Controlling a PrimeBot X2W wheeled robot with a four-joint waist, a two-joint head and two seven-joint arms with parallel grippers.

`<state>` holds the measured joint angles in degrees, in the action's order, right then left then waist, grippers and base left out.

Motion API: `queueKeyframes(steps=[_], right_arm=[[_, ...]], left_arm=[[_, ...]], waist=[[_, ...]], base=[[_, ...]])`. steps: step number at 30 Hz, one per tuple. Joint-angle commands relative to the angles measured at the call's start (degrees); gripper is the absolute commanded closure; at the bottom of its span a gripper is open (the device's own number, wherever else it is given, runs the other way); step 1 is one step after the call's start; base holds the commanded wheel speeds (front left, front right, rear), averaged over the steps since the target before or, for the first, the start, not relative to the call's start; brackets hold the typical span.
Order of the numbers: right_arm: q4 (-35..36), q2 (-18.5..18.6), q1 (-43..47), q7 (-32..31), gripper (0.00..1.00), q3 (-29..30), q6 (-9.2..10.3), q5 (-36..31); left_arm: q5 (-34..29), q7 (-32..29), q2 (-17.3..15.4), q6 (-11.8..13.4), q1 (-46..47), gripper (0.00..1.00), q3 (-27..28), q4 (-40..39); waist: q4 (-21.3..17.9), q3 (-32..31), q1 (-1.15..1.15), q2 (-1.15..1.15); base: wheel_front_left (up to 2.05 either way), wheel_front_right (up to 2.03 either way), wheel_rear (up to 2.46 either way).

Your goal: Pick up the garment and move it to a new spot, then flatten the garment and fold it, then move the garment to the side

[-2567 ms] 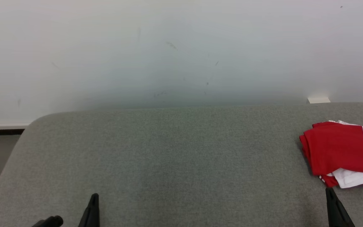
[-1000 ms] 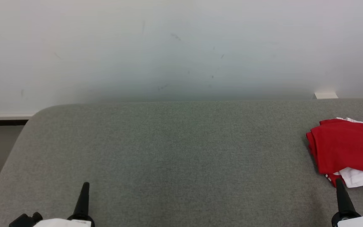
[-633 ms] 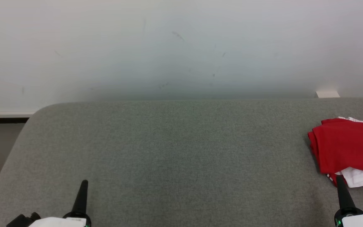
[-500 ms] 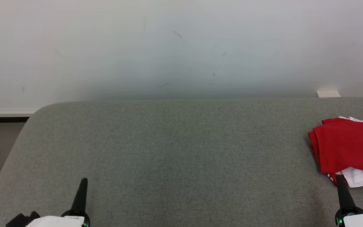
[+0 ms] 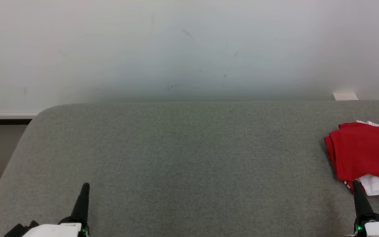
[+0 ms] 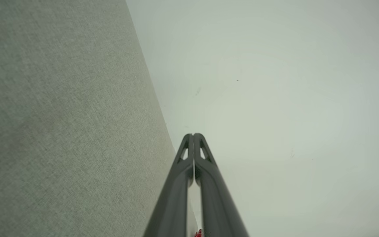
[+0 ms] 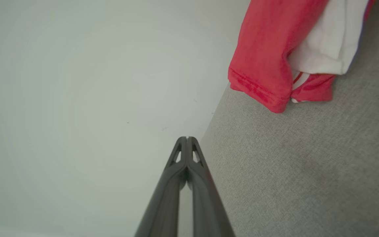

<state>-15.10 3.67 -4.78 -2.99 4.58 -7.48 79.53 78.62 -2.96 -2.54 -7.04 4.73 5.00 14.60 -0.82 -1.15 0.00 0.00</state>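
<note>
One red-white garment (image 5: 360,151), seemingly folded, on grey surface (image 5: 189,158); two grippers, left gripper (image 5: 85,188) and right gripper (image 5: 355,185), both closed, empty.

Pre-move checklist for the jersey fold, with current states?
1. Left gripper shut and empty: ok.
2. Right gripper shut, empty, clear of the red jersey: ok.
3. Jersey folded, lying at the right side of the grey padded surface: ok.
4. Fold tidy: not ok, a white layer sticks out at the near edge.
5. Whole jersey on the surface: cannot tell, the head view's right edge cuts it off.
</note>
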Motion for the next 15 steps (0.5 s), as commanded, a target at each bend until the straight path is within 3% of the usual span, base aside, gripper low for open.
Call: queueKeyframes(steps=[1,15], right_arm=[[0.46,0.06,-1.22,-0.55,1.0,0.56,-0.02,1.79],[0.88,-0.4,-1.38,-2.09,1.0,1.31,-0.02,7.15]], left_arm=[[1.64,-0.49,-0.46,-0.31,0.88,1.0,0.34,-0.41],[7.84,-2.03,-0.48,-0.5,1.29,1.0,1.04,-0.51]], waist=[[0.05,0.08,0.0,0.0],[0.4,0.64,0.0,0.0]], base=[[0.0,0.0,0.0],[0.0,0.0,0.0]])
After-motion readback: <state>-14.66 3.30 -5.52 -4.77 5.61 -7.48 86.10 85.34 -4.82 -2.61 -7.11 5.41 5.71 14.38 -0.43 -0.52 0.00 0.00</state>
